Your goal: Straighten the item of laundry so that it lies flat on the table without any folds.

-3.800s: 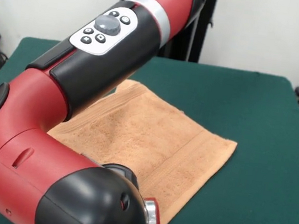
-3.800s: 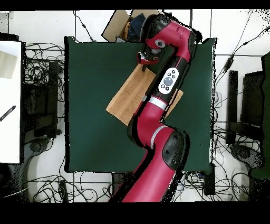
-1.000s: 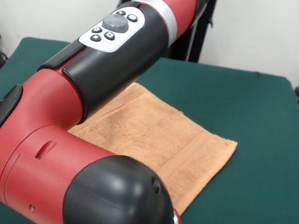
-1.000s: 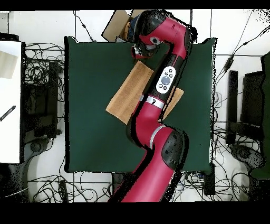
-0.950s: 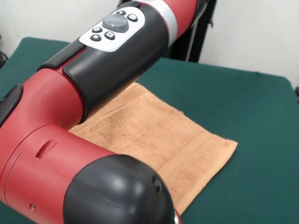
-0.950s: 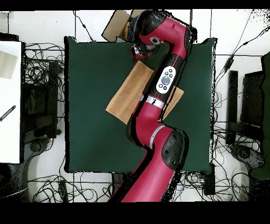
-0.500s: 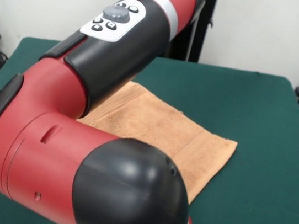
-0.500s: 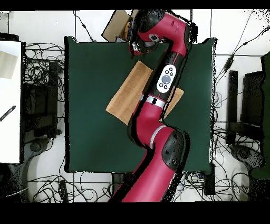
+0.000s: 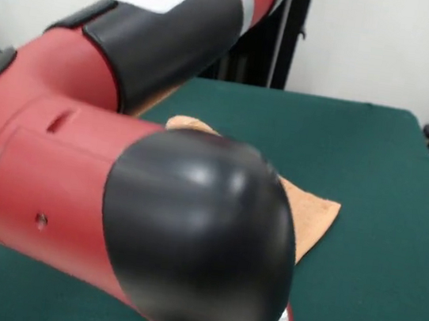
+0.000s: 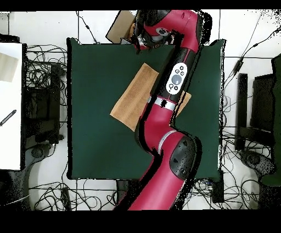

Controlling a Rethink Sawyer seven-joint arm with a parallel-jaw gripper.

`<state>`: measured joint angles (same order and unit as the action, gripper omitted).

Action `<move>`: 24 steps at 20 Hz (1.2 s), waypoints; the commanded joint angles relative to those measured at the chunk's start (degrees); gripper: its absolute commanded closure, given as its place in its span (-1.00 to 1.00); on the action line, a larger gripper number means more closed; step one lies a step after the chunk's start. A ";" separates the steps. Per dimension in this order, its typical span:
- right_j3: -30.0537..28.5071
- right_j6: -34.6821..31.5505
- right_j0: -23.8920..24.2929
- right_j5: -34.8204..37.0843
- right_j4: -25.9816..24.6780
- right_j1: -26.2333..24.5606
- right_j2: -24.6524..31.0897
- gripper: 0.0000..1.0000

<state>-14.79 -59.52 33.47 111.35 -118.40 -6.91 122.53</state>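
Towel (image 10: 133, 94) lies apparently flat, diagonal on the counter (image 10: 93, 132). Pincer (image 10: 144, 39) over far edge, open. Check arm-hidden side for folds first.

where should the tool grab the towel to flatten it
Judging from the overhead view, take the towel at a free corner, likely the one pointing toward the table's open side, coming from that side. It lies at an angle with the arm covering its opposite edge, so that corner is most exposed. No fold is clearly visible.
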 commanded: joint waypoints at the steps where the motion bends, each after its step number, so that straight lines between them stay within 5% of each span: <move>1: 0.53 1.50 0.13 3.76 2.20 2.98 -10.60 -1.00; 13: -16.50 -12.12 5.73 13.07 23.62 9.43 -26.88 -1.00; 24: -27.39 -18.18 8.80 10.95 39.01 14.01 -37.56 -1.00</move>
<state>-36.91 -59.52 42.10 122.10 -83.05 4.12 99.56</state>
